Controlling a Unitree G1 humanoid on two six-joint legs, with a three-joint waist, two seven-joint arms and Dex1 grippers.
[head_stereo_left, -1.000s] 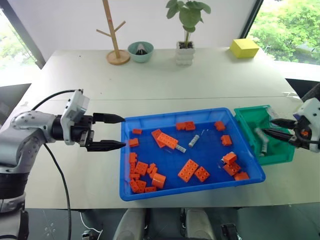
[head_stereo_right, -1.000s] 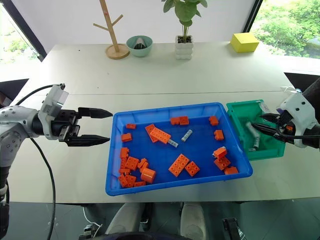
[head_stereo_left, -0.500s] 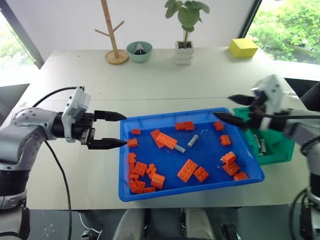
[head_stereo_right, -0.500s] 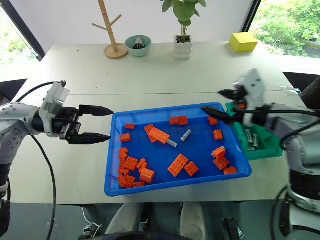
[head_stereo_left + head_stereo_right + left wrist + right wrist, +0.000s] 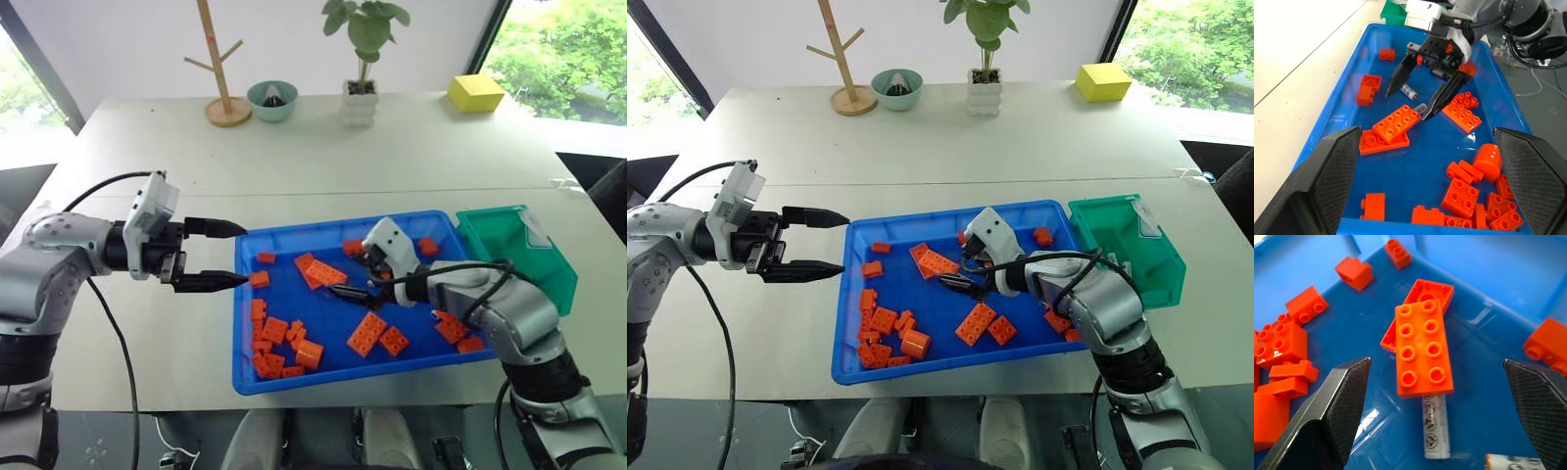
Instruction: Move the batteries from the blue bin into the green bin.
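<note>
Batteries (image 5: 1435, 436) are slim silver-white cylinders with printed wrappers; two lie on the glossy floor of the blue bin (image 5: 294, 372), a wide shallow tray of bright plastic with low flared walls. One battery pokes out from under a long orange eight-stud brick (image 5: 1422, 349), which itself rests across a second flat brick; the other battery (image 5: 1409, 90) lies just beside it. More studded orange bricks (image 5: 279, 343) are scattered about the tray. The green bin (image 5: 519, 250), small, deep and translucent with a white label, stands against the tray's right end on the pale counter (image 5: 392, 157).

Compared with a second ago, the right end effector (image 5: 1418, 90) has swung from over the green bin to the middle of the blue tray, and its black fingers are now spread wide. It points down with the two batteries between and just below its tips, not touching either as far as can be seen. The left end effector (image 5: 227, 256) has stayed beside the tray's left wall, fingers parted and holding nothing, well apart from the batteries.
</note>
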